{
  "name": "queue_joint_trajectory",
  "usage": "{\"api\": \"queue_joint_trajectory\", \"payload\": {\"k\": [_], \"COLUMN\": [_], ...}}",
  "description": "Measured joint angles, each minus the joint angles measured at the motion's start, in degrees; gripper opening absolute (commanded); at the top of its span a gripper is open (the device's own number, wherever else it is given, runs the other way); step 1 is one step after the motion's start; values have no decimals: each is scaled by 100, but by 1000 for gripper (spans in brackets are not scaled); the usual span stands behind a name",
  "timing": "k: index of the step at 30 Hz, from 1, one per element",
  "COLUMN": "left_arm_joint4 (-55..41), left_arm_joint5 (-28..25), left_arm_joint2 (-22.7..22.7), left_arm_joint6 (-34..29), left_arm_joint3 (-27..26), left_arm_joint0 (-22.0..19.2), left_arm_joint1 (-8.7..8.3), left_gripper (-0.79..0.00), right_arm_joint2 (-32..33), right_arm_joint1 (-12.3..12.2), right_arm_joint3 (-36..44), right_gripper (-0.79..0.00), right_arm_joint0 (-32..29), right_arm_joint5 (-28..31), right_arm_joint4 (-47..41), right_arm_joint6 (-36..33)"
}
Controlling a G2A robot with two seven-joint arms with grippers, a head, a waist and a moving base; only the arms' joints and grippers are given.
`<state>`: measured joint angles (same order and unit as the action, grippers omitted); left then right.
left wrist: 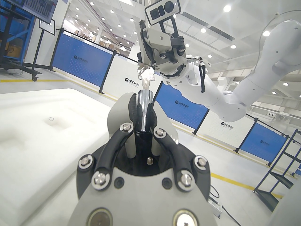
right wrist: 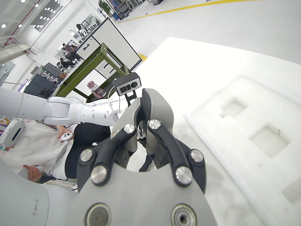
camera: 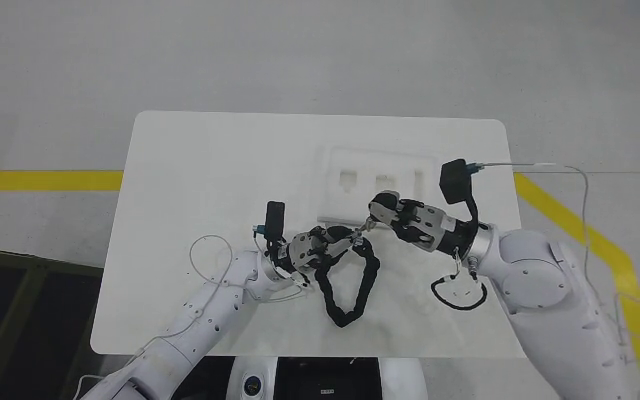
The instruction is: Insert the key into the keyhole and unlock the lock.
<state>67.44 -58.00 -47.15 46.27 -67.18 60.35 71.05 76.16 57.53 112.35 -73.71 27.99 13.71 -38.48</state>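
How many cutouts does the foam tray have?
3 in a row along the foam tray: left cutout, middle cutout, right cutout near the right gripper, which may hide more.

Table point(camera: 200, 150): plain white. Foam tray point(camera: 400, 158): white. Lock cable point(camera: 345, 295): black. Lock barrel point(left wrist: 145, 109): bright chrome. Key point(left wrist: 148, 77): silver. Left gripper point(left wrist: 142, 105) & right gripper point(right wrist: 142, 109): grey shells, blk links and pads, silver screws. Floor point(camera: 300, 50): pale grey w/ yellow stripe point(camera: 60, 180).
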Motion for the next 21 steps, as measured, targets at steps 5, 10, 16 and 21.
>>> {"api": "queue_joint_trajectory", "payload": {"k": [5,10,16,21], "left_arm_joint4": [2,65,194,238], "left_arm_joint5": [0,0,0,0], "left_arm_joint2": [-14,-36,-102,-72], "left_arm_joint6": [2,2,2,1], "left_arm_joint3": [-2,8,96,80], "left_arm_joint0": [5,8,-51,-133], "left_arm_joint1": [5,5,-37,-125], "left_gripper": [-785,-785,-785,-785], "right_arm_joint2": [14,258,598,770], "right_arm_joint1": [-5,-32,-100,-177], "right_arm_joint3": [34,178,241,197], "right_gripper": [-785,-785,-739,-268], "right_arm_joint0": [3,-45,-25,54], "right_arm_joint5": [0,1,111,386], "right_arm_joint4": [16,35,14,-36], "right_arm_joint6": [-2,76,-346,-1030]}}
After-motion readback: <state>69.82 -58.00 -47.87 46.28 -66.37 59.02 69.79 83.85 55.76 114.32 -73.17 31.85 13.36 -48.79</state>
